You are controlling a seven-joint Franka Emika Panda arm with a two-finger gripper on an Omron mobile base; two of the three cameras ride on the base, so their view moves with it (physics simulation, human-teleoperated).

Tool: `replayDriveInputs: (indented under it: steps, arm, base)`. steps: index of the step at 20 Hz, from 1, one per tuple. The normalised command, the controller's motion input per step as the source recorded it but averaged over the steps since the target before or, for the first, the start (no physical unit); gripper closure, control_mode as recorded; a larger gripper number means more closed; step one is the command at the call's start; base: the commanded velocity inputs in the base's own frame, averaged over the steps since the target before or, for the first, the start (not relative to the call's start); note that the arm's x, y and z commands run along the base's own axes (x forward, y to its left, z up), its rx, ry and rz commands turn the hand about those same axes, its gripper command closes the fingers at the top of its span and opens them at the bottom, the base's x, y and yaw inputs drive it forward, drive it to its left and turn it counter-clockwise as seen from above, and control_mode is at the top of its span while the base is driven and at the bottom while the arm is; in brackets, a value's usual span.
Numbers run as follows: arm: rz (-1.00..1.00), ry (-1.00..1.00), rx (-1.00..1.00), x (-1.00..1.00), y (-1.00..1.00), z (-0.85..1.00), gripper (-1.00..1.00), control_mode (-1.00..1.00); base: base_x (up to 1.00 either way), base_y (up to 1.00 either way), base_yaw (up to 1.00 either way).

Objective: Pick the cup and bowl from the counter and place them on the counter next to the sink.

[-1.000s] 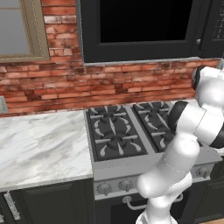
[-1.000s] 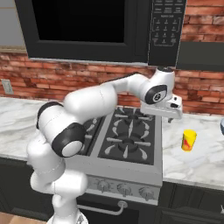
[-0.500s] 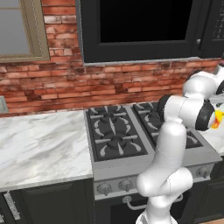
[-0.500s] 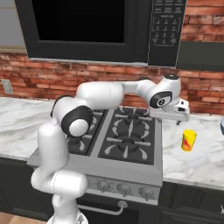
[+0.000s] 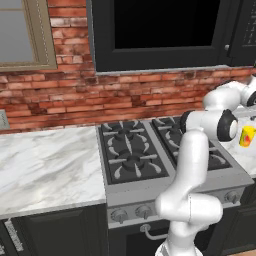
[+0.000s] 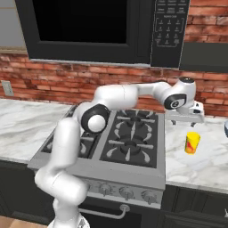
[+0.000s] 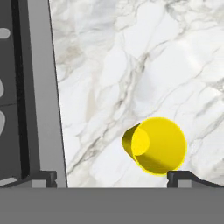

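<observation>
The yellow cup stands upright on the white marble counter, just right of the stove. In the left base view the cup sits at the far right edge. My gripper hangs above the counter, a little behind and left of the cup, pointing down. In the hand view the gripper is open wide, with nothing between its tips. There the cup lies just above the right fingertip. A pale blue sliver of the bowl shows at the right edge. The sink is out of view.
A black gas stove with grey grates sits left of the cup; its metal edge runs down the hand view's left side. A microwave hangs above. A brick wall backs the counter stretch left of the stove.
My arm has swung right, from over the stove's right burners to above the counter by the cup. The gripper has stayed open and the cup has not moved.
</observation>
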Motion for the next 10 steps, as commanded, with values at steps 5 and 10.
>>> replayDriveInputs:
  steps: [5, 10]
  arm:
    - [0.00, 0.05, 0.02, 0.07, -0.42, 0.00, -1.00, -1.00]
    - [0.01, 0.08, 0.03, 0.00, -0.05, -0.03, -1.00, -1.00]
  base:
    - [0.00, 0.00, 0.00]
    - [0.00, 0.00, 0.00]
